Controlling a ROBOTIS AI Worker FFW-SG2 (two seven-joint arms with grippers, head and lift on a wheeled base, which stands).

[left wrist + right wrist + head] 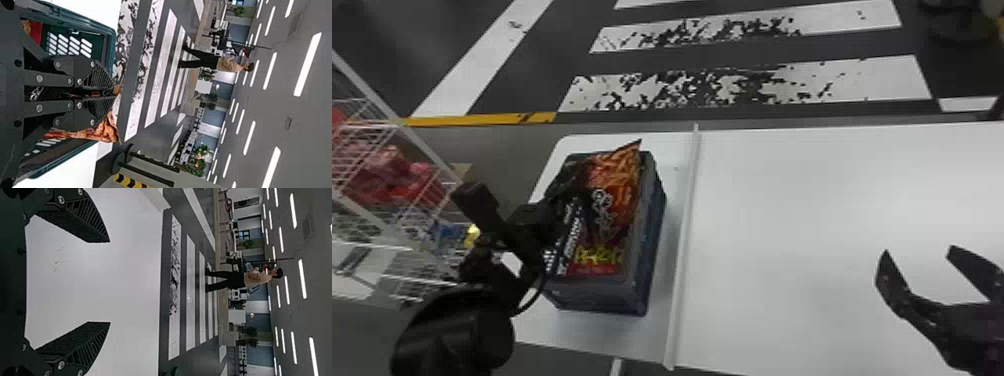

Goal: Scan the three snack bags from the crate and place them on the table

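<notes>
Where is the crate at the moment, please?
In the head view, the crate stands on the left part of the white table, between the wire rack farther left and the raised white strip just to its right.

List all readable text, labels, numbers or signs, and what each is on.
No text is legible enough to quote.
Snack bag: white characters, too blurred to read.
At the crate: yellow lettering, too blurred to read.
Floor stripes and yellow-and-black striped marking: no words or numbers that I can make out.
</notes>
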